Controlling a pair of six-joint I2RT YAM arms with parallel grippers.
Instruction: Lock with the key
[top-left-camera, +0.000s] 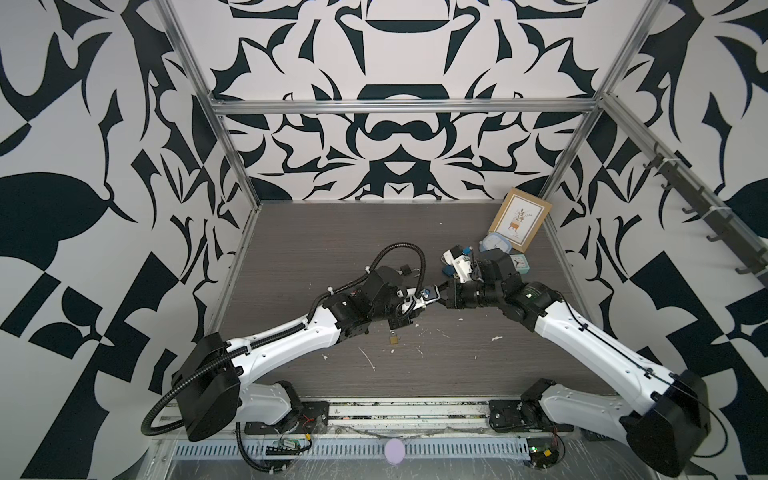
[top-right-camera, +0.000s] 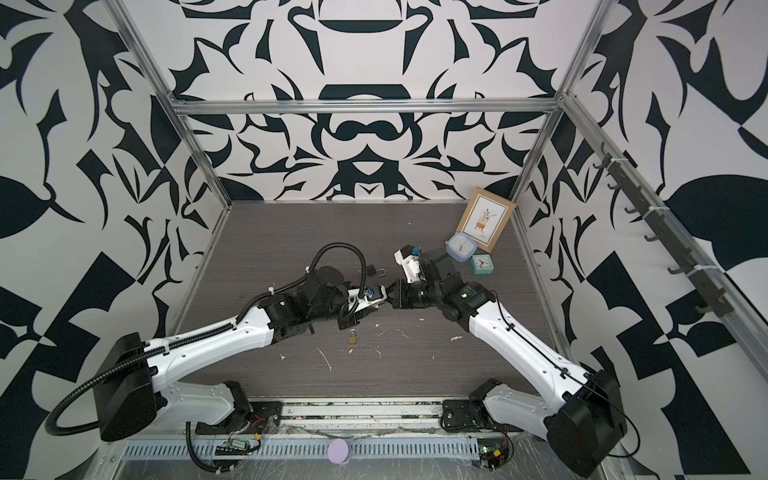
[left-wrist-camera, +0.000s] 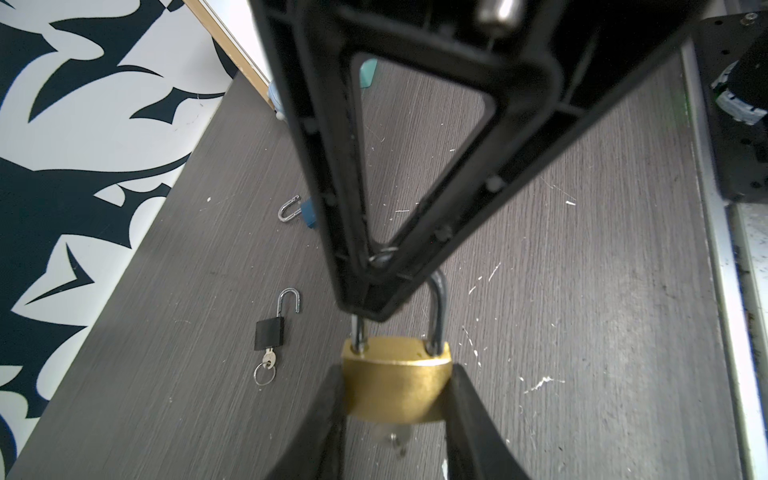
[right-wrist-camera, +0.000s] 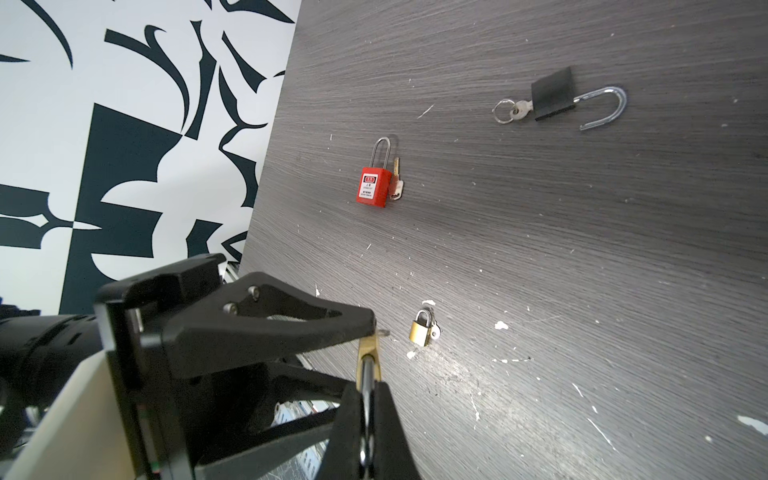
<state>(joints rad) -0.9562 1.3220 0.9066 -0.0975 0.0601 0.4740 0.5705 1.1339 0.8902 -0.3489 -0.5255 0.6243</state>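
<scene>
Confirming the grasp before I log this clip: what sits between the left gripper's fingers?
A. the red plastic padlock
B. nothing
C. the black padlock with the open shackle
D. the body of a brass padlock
D: in the left wrist view the left gripper is shut on the rounded brass padlock by its body, while the black padlock and red plastic padlock lie on the grey wood-grain table.

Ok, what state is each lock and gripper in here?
Large brass padlock: held, both shackle legs in body.
Left gripper: shut on its body.
Right gripper: shut on its shackle.
Black padlock: shackle open, key inserted.
Red padlock: shackle closed, key beside it.
Small brass padlock: shackle closed.
</scene>
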